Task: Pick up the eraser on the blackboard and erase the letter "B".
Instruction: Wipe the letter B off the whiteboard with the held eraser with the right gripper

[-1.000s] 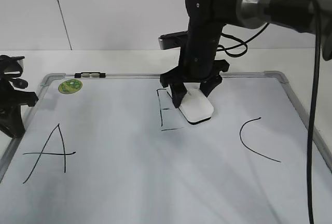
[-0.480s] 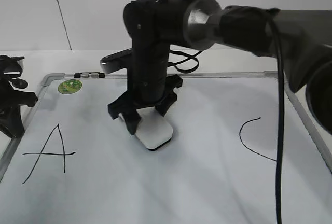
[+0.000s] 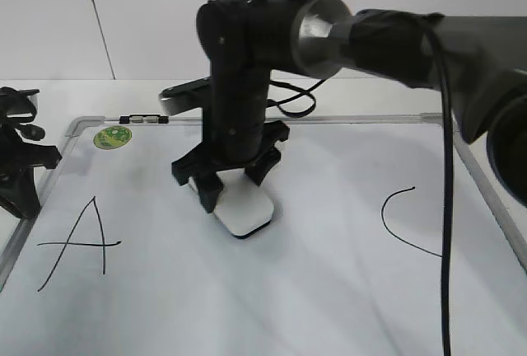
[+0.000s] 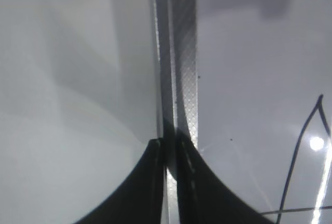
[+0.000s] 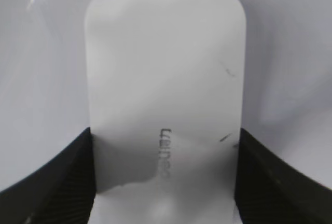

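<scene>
Right fingers (image 5: 72, 177) clamp eraser (image 3: 242, 207); arm hides the board (image 3: 329, 290) behind.

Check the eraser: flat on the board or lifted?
Flat on it. The eraser sits with its dark base against the blackboard, no gap visible, clamped at both sides by the right gripper.

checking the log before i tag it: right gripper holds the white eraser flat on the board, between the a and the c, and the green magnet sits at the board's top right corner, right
Not quite: the green magnet sits at the blackboard's top left corner, above the letter A, as the exterior view shows. The rest holds: the right gripper grips the white eraser flat on the board between the A and the C.
</scene>
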{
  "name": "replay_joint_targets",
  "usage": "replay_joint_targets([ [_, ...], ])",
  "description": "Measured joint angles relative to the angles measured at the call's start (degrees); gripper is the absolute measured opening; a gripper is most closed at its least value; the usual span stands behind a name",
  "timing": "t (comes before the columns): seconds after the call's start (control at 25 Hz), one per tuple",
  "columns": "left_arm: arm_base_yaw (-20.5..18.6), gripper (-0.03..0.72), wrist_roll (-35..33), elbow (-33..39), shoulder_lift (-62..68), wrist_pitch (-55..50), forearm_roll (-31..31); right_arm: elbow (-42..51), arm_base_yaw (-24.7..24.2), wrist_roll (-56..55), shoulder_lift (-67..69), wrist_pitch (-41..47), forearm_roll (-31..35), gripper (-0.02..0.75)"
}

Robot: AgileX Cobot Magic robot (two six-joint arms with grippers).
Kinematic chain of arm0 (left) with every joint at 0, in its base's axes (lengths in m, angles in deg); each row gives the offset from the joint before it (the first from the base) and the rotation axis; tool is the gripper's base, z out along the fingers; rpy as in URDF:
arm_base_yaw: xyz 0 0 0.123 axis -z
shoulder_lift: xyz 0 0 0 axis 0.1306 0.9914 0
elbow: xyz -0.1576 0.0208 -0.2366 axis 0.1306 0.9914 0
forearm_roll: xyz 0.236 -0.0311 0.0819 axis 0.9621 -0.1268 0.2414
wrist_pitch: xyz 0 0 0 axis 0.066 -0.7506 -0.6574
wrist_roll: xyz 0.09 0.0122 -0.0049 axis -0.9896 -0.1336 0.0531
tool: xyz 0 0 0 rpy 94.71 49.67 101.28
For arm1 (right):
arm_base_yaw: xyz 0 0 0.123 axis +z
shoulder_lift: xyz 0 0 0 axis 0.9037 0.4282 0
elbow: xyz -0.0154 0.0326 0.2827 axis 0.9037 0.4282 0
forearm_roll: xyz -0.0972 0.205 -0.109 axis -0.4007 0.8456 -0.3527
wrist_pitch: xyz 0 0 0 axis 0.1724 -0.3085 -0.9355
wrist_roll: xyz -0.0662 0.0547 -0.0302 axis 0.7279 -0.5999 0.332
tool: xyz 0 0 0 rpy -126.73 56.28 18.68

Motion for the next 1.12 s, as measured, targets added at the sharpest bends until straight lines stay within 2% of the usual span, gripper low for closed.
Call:
replay_joint_targets([
  [0.32,0.0,0.031,0.0,0.0,0.0,0.0,-0.1,-1.8,-12.3,-1.5,0.9,-0.1,-2.1,0.559],
  [0.52,0.0,0.031,0.0,0.0,0.0,0.0,-0.1,-3.9,-17.8,-2.3,1.7,0.0,-4.3,0.559],
  [0.8,0.0,0.031,0.0,0.0,0.0,0.0,-0.2,-7.0,-17.6,-2.3,2.9,2.2,-4.1,0.559],
  [1.12,0.0,0.031,0.0,0.0,0.0,0.0,-0.2,-10.1,-12.0,-1.9,4.9,1.8,-2.0,0.559],
])
